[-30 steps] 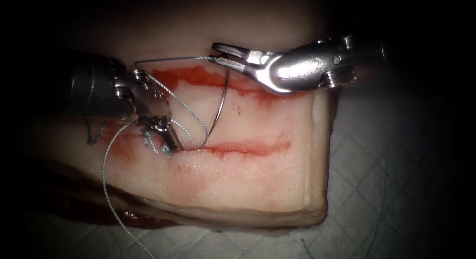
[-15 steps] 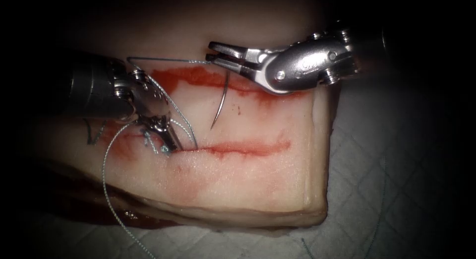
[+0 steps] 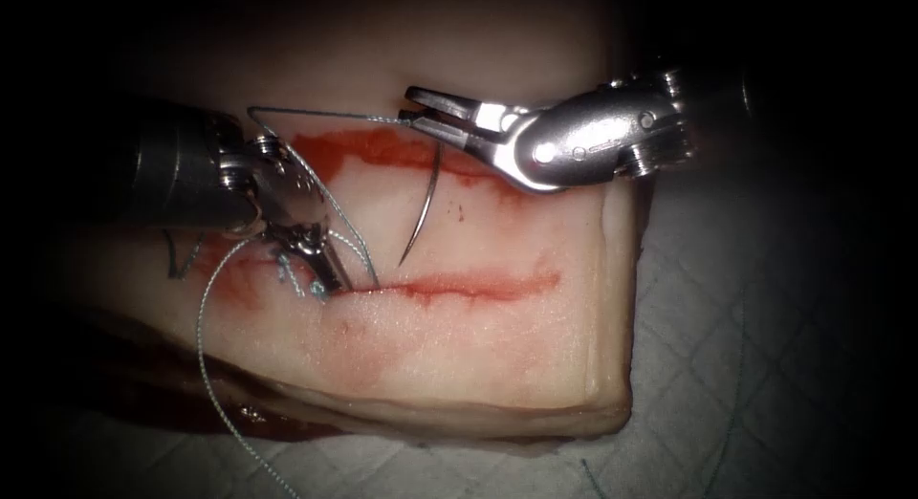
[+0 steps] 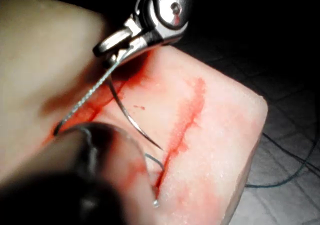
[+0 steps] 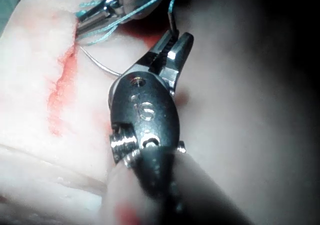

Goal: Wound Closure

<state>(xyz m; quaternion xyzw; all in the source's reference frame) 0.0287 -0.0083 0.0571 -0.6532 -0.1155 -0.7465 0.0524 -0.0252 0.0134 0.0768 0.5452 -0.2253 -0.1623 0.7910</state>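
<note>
One loose run of thread (image 3: 203,356) nearest, trailing off the front edge of the tissue (image 3: 497,346). Behind it, the cut (image 3: 478,287), running across. At its left end sits the left tool (image 3: 327,277), jaws pressed together, seemingly pinching thread just where it leaves the cut. Farther back hangs the needle (image 3: 426,198), clear of the tissue, tip pointing down and stopping just short of the cut. Farthest, over a band of red fluid (image 3: 382,147), the right tool (image 3: 421,107), pinching the needle at its thread end.

Risks, as a judgement: gripped so near the end, could swivel in the jaws and lose its aim; could snag the thread looped beside the left tool; could fray thread under a hard pinch.

Counted: two tools, one needle, one cut, one red band.
</note>
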